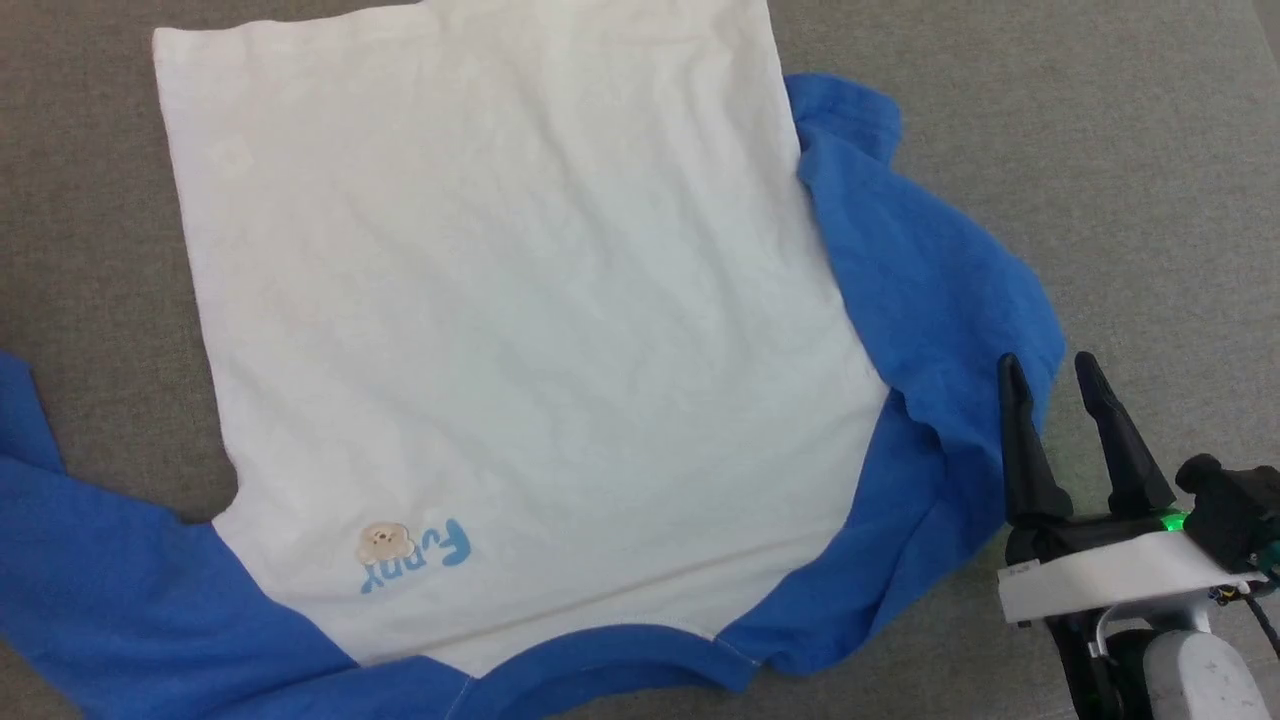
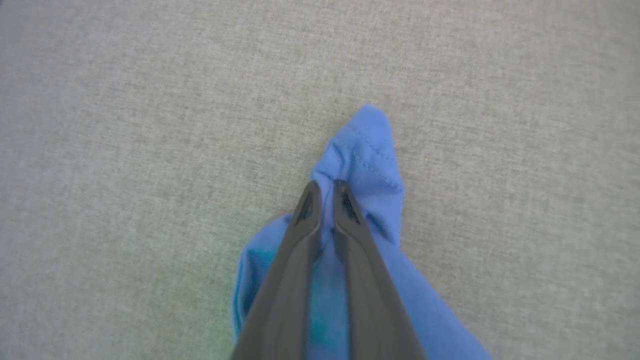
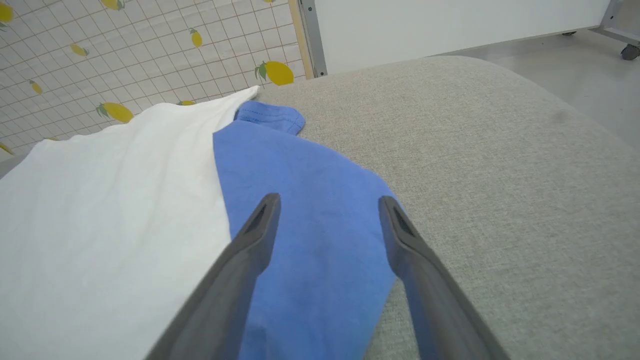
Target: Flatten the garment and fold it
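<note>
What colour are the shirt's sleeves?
Royal blue. The sleeve shows best in the right wrist view.

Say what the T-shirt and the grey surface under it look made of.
T-shirt: soft matte knit, likely cotton jersey; it creases finely and shows stitched hems. Grey surface: coarse woven upholstery cloth, matte, probably padded, judging by its rounded edge.
</note>
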Controlling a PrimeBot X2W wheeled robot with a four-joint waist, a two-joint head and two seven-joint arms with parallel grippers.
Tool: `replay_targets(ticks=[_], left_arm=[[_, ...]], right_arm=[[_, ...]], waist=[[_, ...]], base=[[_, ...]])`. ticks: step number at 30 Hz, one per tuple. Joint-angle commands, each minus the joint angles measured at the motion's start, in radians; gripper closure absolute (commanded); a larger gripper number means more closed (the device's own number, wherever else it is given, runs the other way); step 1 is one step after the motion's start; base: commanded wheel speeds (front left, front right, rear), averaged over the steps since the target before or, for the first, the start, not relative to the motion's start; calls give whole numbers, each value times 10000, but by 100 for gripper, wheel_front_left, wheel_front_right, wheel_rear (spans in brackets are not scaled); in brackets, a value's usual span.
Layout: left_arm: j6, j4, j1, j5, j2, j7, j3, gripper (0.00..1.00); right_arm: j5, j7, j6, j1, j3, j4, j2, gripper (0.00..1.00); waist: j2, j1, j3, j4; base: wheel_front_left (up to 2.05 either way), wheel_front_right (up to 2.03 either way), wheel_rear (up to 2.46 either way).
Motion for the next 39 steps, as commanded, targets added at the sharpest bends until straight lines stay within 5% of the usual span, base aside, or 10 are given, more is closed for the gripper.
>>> replay_targets(ticks=[1, 11, 21, 31, 39], left_arm=[[121, 101, 493, -36, -93, -178, 64, 100], [-72, -973, 2190, -274, -264, -2056, 883, 100], [-87, -3947, 3556, -708, -972, -2179, 862, 100], [-124, -6453, 2911, 61, -2532, -1939, -2037, 100], [-447, -5015, 2115, 494, -4611, -2139, -4741, 100]], right_arm=[[55, -97, -13, -188, -15, 32, -7, 0], [30, 102, -13, 317, -396, 156, -7, 0], [109, 446, -13, 973, -591, -50, -7, 0], [118, 765, -13, 1235, -642, -305, -7, 0], [159, 991, -13, 1291, -562, -431, -7, 0]], waist=[[0, -1, -319, 180], [0, -1, -2044, 944], [0, -1, -3166, 1747], [0, -1, -3699, 2059], [0, -1, -3693, 1874]], base=[[0, 0, 0], [0, 0, 0], [0, 0, 0], [0, 0, 0], [0, 0, 0]])
